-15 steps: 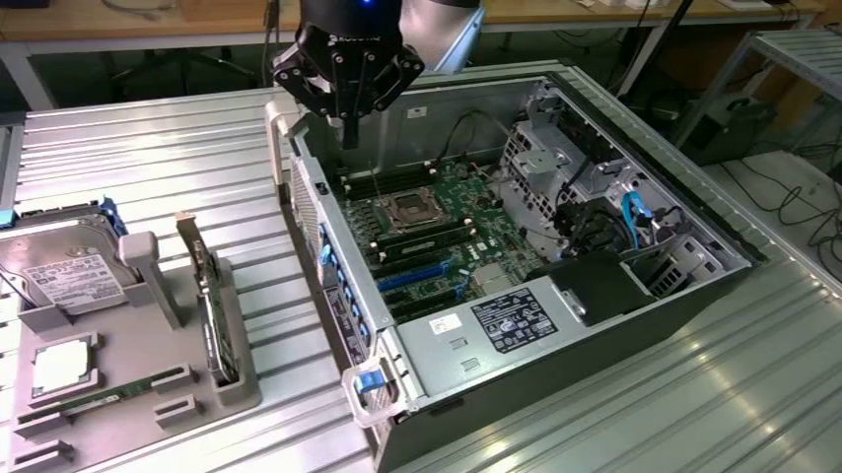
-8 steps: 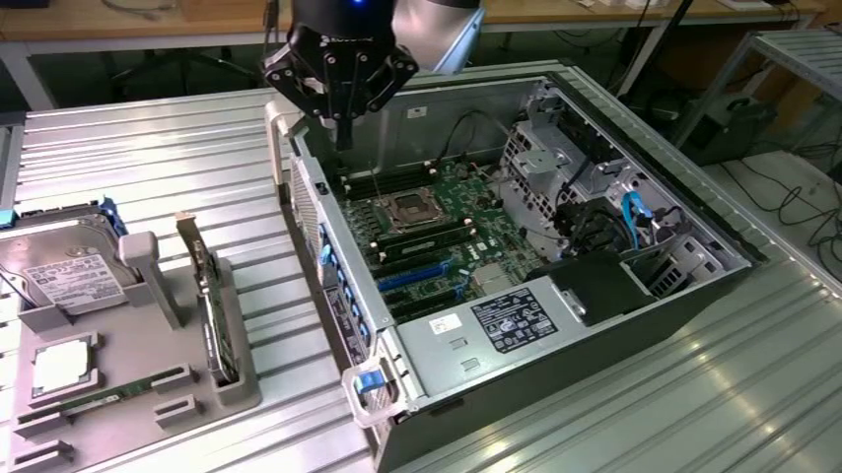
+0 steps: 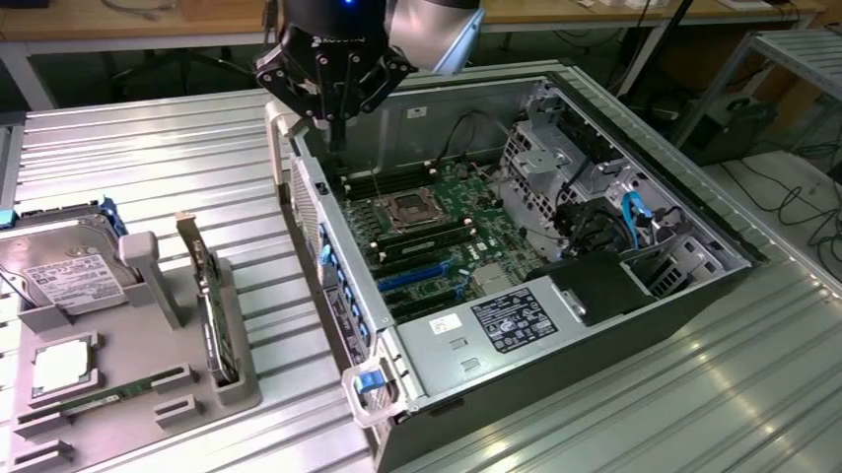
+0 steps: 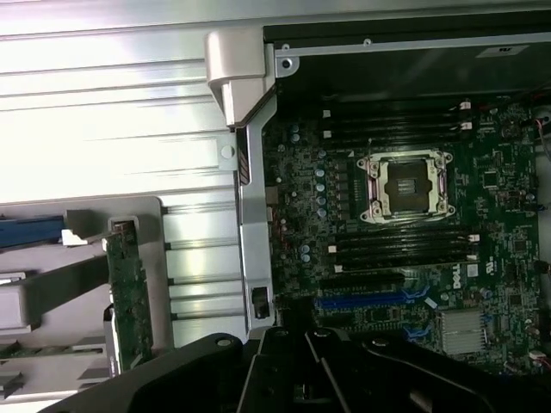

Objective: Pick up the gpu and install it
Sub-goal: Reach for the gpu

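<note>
The gpu (image 3: 205, 301) stands edge-up in its grey holder (image 3: 237, 379), well apart from and below the hand (image 3: 334, 116), which hangs closed and empty over the computer case (image 3: 448, 128)'s corner. Left closed, it could knock the card over or clip the case wall.

Green motherboard (image 3: 441, 222), blue slots (image 3: 416, 279)

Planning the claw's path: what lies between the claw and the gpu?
In the exterior view, the case's wall and a stretch of ribbed table separate the claw from the gpu, which stands in its holder.
</note>
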### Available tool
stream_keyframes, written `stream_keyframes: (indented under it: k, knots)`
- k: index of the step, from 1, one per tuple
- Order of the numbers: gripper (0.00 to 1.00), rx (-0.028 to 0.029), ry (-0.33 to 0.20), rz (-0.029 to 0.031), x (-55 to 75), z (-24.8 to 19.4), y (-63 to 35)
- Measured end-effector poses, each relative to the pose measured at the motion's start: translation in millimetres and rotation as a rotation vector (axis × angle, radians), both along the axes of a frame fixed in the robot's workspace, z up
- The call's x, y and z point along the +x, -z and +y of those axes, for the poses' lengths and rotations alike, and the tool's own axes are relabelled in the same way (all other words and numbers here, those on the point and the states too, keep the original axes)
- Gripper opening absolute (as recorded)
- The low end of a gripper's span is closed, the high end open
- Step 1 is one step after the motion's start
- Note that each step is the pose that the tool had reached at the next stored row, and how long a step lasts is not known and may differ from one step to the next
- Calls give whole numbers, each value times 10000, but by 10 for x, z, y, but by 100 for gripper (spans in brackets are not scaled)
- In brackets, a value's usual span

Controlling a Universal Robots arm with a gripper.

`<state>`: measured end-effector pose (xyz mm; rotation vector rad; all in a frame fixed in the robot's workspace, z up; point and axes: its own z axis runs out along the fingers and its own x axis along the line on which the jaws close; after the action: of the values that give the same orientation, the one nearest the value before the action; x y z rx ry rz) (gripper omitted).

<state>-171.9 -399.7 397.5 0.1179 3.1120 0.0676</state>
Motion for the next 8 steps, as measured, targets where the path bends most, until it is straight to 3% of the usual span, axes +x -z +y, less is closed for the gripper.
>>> stream_keyframes:
  k: [8]
  knots:
    - [11, 0, 0, 2, -64, -2, 0]
